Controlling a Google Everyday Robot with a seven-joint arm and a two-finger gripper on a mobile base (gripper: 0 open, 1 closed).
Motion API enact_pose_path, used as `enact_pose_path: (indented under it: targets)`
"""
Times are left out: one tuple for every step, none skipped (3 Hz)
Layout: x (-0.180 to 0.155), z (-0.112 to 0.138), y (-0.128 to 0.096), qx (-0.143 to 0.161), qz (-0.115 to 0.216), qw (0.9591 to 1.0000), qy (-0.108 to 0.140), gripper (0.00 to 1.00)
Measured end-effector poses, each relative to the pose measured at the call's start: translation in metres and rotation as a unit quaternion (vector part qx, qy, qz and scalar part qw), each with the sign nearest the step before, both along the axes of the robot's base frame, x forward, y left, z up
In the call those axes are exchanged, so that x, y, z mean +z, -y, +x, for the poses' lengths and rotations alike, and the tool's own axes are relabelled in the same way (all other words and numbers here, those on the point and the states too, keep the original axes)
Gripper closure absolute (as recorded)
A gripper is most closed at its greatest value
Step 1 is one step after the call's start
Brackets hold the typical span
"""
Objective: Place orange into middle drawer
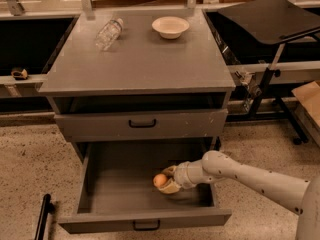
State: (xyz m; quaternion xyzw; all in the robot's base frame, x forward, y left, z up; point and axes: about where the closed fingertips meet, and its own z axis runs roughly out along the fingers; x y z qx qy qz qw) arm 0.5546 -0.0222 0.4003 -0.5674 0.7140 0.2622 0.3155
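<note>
The middle drawer (117, 184) is pulled out wide open, showing its shallow grey tray and a small black handle (146, 226) on its plain front. My gripper (167, 181) reaches in from the right on a white arm and is low inside the drawer, right of centre. It is opening around the small orange (159, 180), which sits between the fingers at or just above the drawer floor.
Above the open drawer is a closed grey drawer front (142, 124) with white specks. On the cabinet top lie a clear plastic bottle (109, 33) and a white bowl (170, 27). A black stand-mounted table (270, 14) is at the right. A black bar (42, 218) lies on the floor at the left.
</note>
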Motion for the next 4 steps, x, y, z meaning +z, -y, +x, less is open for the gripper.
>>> enact_pose_path:
  targets:
    - [-0.0018,-0.0011,-0.0008,0.001,0.001,1.0000,-0.001,0.36]
    - [-0.0018,-0.0011,-0.0008,0.001,0.001,1.0000,-0.001,0.12]
    - [-0.0019,-0.0011,-0.0009,0.001,0.001,1.0000,-0.001,0.00]
    - [-0.0019,-0.0011,-0.0009,0.001,0.001,1.0000,-0.001,0.00]
